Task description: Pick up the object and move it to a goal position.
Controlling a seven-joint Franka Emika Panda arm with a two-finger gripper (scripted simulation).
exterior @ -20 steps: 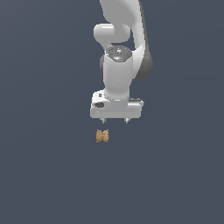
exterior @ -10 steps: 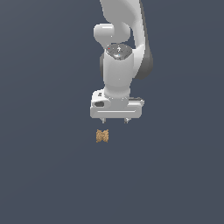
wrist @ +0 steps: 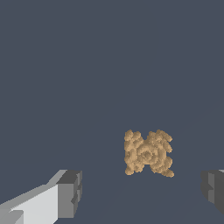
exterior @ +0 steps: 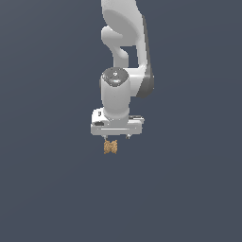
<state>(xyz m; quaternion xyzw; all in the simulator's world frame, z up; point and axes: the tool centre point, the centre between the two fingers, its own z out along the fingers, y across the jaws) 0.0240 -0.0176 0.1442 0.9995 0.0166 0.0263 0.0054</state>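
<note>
Spread wide above a tan lump, the gripper (exterior: 116, 137) is seen poised for a descent, its jaws parted well beyond the width of what lies below. Nothing is held between them. In the exterior view the white hand is pointed straight down, with the object (exterior: 110, 147) shown just under its lower edge, at about 7 o'clock from the hand's centre — close, but whether it is touched cannot be told at this size.

Read from left to right, the wrist view gives the clearer account. One dark finger pad (wrist: 70, 193) on its pale finger is seen at the 8 o'clock edge of the picture; the object (wrist: 148, 153) is found next, past the middle; the other pad (wrist: 213, 189) is cut off at the 4 o'clock edge. The lump is thus bracketed by the two pads but sits nearer the second, and clear floor is visible on either side of it.

The wide opening is judged to be deliberate — room is left so that the rough, speckled body, pinched at its waist like a bow tie, can be straddled without being knocked aside. A small sideways correction may be wanted before the jaws are closed. No goal marker is shown in either view.
</note>
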